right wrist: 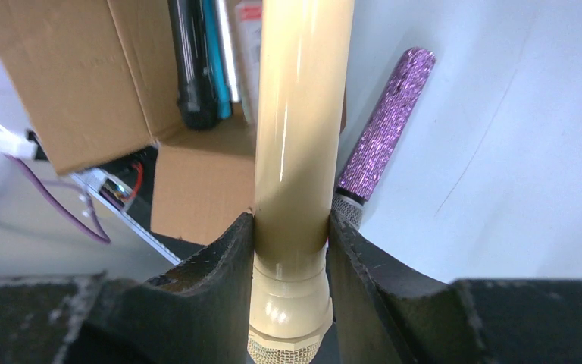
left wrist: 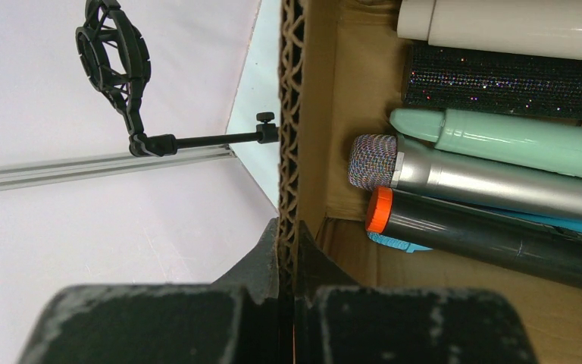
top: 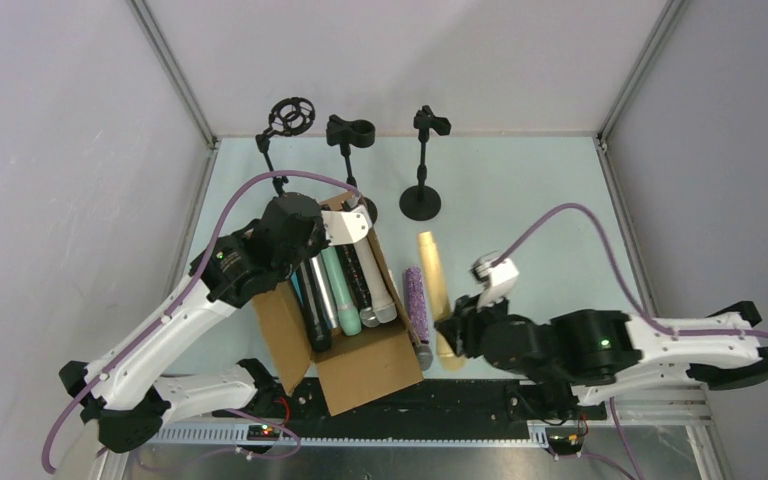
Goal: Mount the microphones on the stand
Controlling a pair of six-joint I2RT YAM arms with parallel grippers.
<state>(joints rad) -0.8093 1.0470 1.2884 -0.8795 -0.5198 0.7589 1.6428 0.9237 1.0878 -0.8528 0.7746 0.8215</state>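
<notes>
My right gripper (right wrist: 290,235) is shut on the cream microphone (right wrist: 301,114), near its mesh head; that microphone (top: 434,290) is held up off the table. The glittery purple microphone (top: 417,305) lies beside it, also in the right wrist view (right wrist: 386,114). My left gripper (left wrist: 288,254) is shut on the wall of the brown cardboard box (left wrist: 293,114). Inside the box lie the mint green (left wrist: 515,140), silver-grey (left wrist: 485,182), black orange-tipped (left wrist: 492,235), black glittery (left wrist: 500,76) and white (left wrist: 508,26) microphones, with a blue one (left wrist: 394,243) mostly hidden. Three black stands (top: 421,160) (top: 350,140) (top: 285,125) are at the back.
The box (top: 360,375) is open, flaps spread toward the near edge. The shock-mount stand (left wrist: 114,61) shows just beyond the box wall. Grey walls enclose the table on three sides. A cable rail (top: 360,425) runs along the front.
</notes>
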